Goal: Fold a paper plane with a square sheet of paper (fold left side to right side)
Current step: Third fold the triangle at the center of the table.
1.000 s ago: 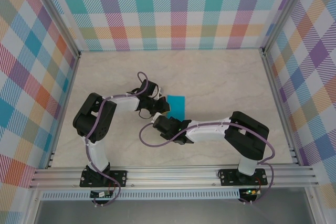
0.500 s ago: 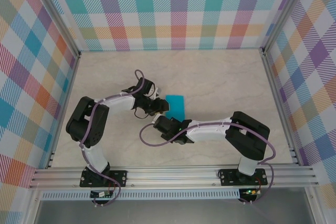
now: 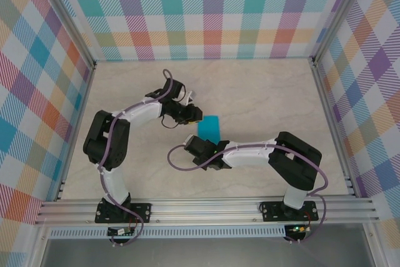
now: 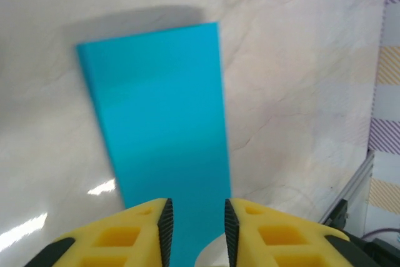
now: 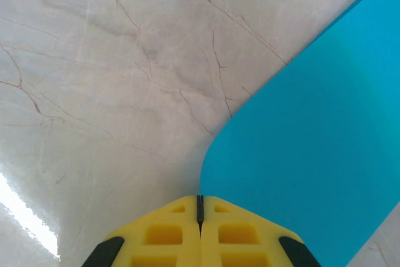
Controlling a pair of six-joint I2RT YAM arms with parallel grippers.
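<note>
The square sheet of paper (image 3: 209,126) lies at mid-table as a narrow teal rectangle, folded over. My left gripper (image 3: 192,115) hovers at its far left corner. In the left wrist view the paper (image 4: 159,110) runs away from me, and my left gripper (image 4: 196,223) stands open above its near end with teal showing in the gap. My right gripper (image 3: 201,148) sits at the sheet's near end. In the right wrist view my right gripper (image 5: 200,199) is shut, its tips meeting a curved edge of the paper (image 5: 312,142); I cannot tell whether it pinches the sheet.
The marble tabletop (image 3: 262,92) stretches bare behind and to both sides of the paper. Aluminium rails (image 3: 206,207) edge the near side, and checkered walls (image 3: 206,10) close off the back and sides. The two forearms nearly cross near the sheet.
My left gripper went from shut to open and shifted slightly toward the far side of the paper. The right gripper stayed shut at the sheet's near end.
</note>
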